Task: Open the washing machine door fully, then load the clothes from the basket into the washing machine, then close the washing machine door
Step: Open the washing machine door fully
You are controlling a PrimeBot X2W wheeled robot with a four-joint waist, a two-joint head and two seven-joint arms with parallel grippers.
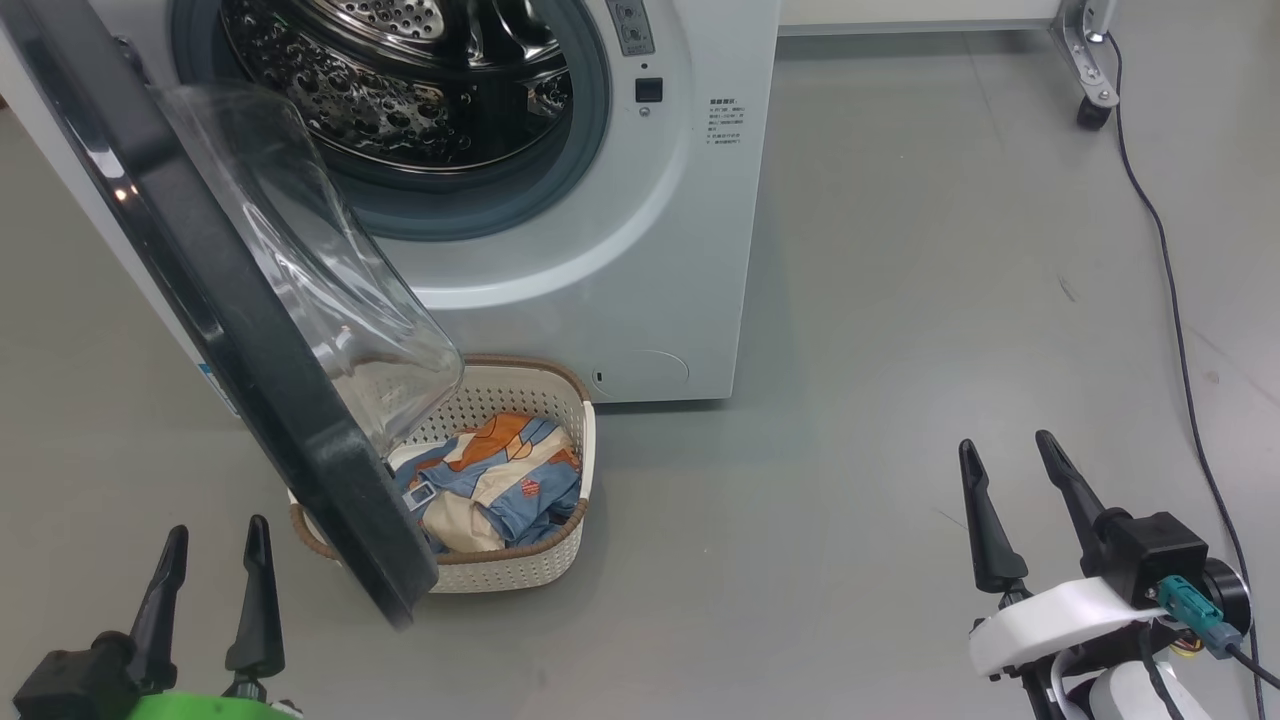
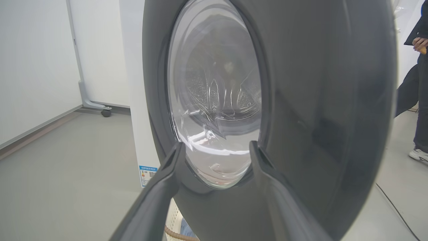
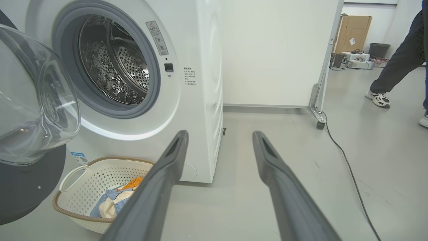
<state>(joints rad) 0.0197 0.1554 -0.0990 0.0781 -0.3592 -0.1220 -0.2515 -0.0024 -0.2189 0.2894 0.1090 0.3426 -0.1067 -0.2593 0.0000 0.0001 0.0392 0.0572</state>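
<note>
The white washing machine stands with its steel drum exposed. Its door, black-rimmed with a clear glass bowl, swings out toward me, partly over the basket. On the floor before the machine sits the cream basket holding the blue, orange and cream clothes. My left gripper is open at the lower left, just left of the door's edge; in the left wrist view its fingers face the door's outer side. At the lower right my right gripper stands open and empty over bare floor, and the right wrist view shows the basket and drum.
A black cable runs along the floor at the right, past a castor of a white panel's foot. A person's legs and shoes stand at the far right of the room. Open grey floor lies right of the machine.
</note>
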